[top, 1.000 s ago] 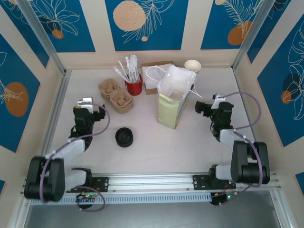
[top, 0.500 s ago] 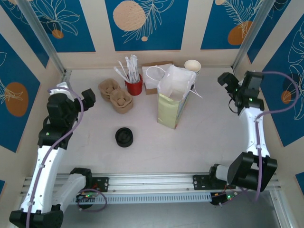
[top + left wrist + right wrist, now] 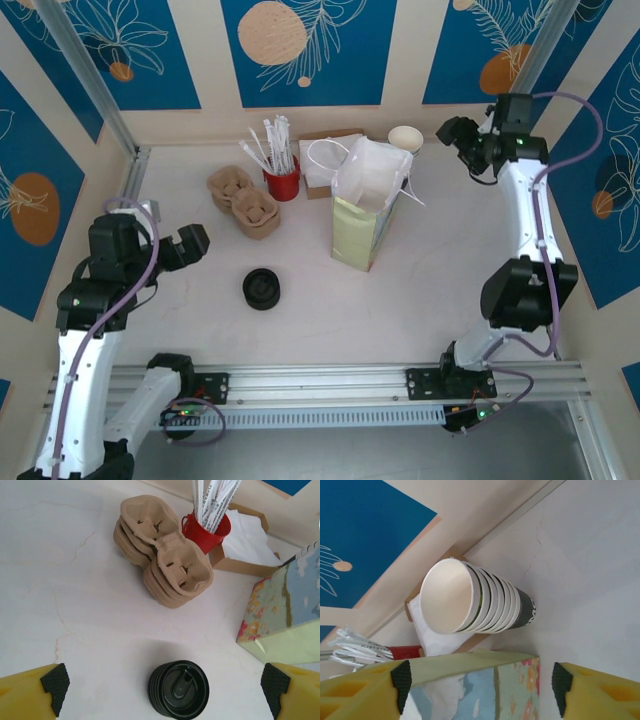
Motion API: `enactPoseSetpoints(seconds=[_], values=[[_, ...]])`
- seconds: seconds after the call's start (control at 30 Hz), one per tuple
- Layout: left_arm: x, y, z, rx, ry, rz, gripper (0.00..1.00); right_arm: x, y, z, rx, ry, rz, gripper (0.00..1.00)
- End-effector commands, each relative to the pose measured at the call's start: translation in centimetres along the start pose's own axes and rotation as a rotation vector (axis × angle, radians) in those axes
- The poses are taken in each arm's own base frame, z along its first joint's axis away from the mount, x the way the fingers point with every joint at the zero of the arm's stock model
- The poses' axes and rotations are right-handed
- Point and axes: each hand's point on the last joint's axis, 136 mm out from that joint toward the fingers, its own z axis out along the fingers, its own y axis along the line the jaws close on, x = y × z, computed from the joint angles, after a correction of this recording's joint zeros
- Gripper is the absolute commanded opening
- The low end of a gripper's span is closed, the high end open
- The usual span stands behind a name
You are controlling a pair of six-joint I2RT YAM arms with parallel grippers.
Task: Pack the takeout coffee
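Robot laboratory cell, dressed as a café takeaway counter. The laboratory character is shown by the aluminium base rail, to which a left arm and a right arm are bolted, and by printed blue wall panels enclosing a white tabletop. The café dressing is supplied by stacked pulp cup carriers, a red tin of wrapped straws, a napkin box, a paper-cup stack and a paper bag.

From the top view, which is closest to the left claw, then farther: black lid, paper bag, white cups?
1. The black lid, near the left claw.
2. The paper bag, table middle.
3. The white cups, far back right.
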Motion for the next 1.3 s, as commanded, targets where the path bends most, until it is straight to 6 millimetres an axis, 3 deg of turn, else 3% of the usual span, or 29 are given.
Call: enactPoseSetpoints(seconds=[0.0, 0.23, 0.5, 0.83, 1.07, 1.27], values=[[0.7, -0.3, -0.6, 0.012, 0.044, 0.016, 0.99, 0.1, 0.2, 0.9, 0.053, 0.034, -0.006, 0.73], [1.3, -1.8, 0.5, 0.096, 0.111, 0.039, 0.99, -1.1, 1.6, 3.7, 0.104, 0.017, -0.081, 0.61], [1.5, -1.5, 1.0, 0.085, 0.121, 0.04, 0.99, -1.8, 2.1, 6.8, 0.156, 0.025, -0.132, 0.57], [1.3, -0.1, 1.6, 0.011, 0.098, 0.035, 1.0, -0.8, 2.0, 10.6, 0.197, 0.064, -0.176, 0.44], [1.6, 0.4, 2.3, -0.006, 0.103, 0.031, 0.99, -0.2, 2.0, 11.7, 0.211, 0.074, -0.201, 0.41], [1.5, 0.5, 2.7, -0.016, 0.104, 0.024, 1.0, -0.1, 2.0, 12.2, 0.207, 0.077, -0.217, 0.3]])
